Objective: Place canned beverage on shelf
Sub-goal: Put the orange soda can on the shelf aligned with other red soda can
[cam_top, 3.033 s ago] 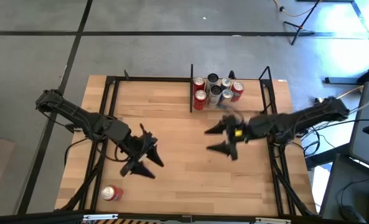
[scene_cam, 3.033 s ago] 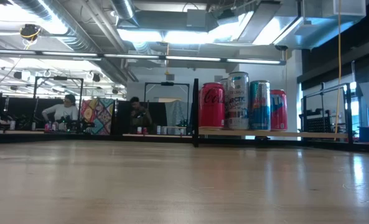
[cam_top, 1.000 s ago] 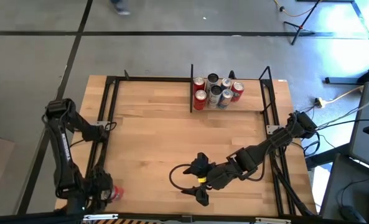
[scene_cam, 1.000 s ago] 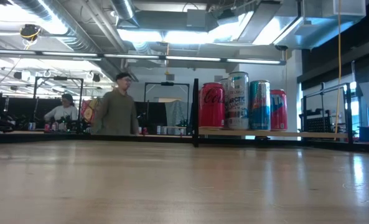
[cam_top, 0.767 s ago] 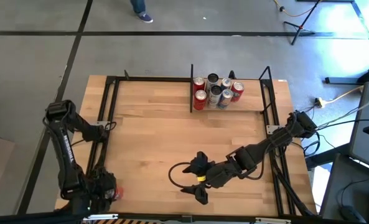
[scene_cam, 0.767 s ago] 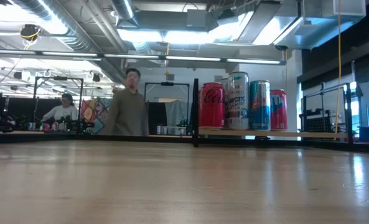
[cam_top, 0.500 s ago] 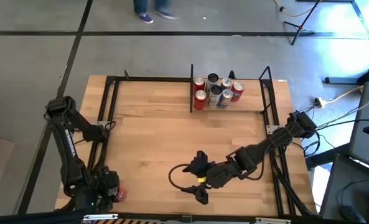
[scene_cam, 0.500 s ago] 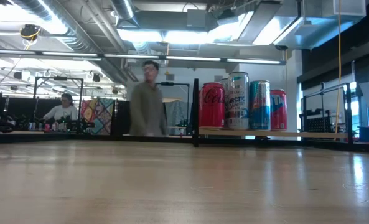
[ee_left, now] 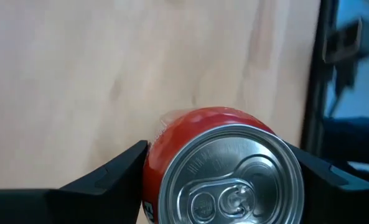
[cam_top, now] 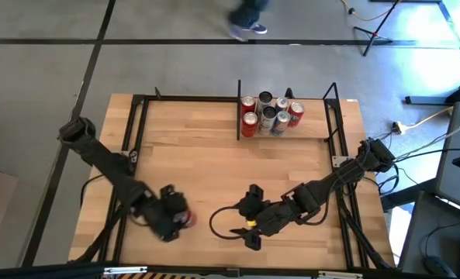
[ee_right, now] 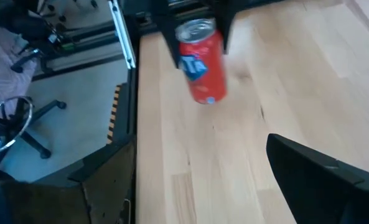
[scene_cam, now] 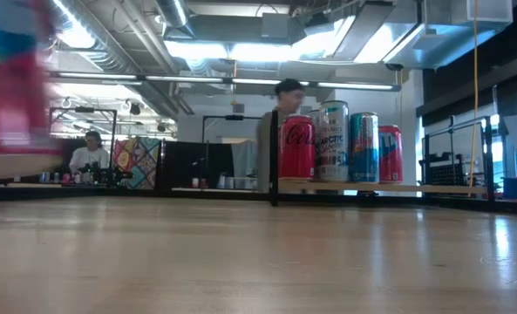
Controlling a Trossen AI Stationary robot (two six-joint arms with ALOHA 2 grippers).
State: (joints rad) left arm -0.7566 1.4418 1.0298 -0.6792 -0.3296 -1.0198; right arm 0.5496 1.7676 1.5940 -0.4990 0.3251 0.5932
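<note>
A red can is in my left gripper, over the near left part of the table. The left wrist view shows the can's silver top with its pull tab between the two fingers. The can is a red and blue blur in the low view. My right gripper is open and empty at the table's near middle, pointing at the can. The shelf at the far right holds several upright cans on its wooden floor. My left gripper pinches the red can's round wall just below its top rim between its two fingers, one on each side. The fingers come from above, slanting. The can hangs below them, a little tilted, its bottom end clear of the table.
Black frame rails run along the table's left, right and far sides. The shelf's upright black side panel stands left of the cans. A person walks in the room behind the table. Bare wood lies between the grippers and the shelf.
My left gripper has gone from the table's near left corner toward the right and a little toward the far edge, taking the red can with it; the can, then low at the corner, now hangs clear of the table. The person behind has walked toward the right.
</note>
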